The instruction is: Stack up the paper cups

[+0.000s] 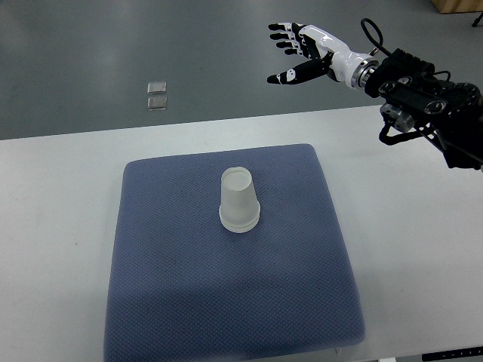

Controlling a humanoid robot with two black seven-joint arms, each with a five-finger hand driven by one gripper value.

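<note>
A single blue-grey padded mat was seen nearest the camera, laid flat on the white counter and reaching almost to the counter's near edge. On the mat, slightly toward its far half and close to its middle from left to right, a stack of paper cups was found standing upside down, the closed base uppermost and the wider rim resting on the fabric. Layered rims could be made out at the bottom of the stack, so more than one cup appeared to be nested there, but the exact number could not be told. No other cup was seen loose on the mat or the counter.

One robot arm was in view, entered from the right edge at the far right of the scene. Its right hand was held high, beyond the far edge of the counter and over the grey floor, well apart from the cups. The hand was released: the fingers were spread and extended toward the left, the thumb was stretched out below them, and nothing was held.

On the floor at the far left, two small pale square objects were seen lying just beside each other, one farther than the other.
</note>
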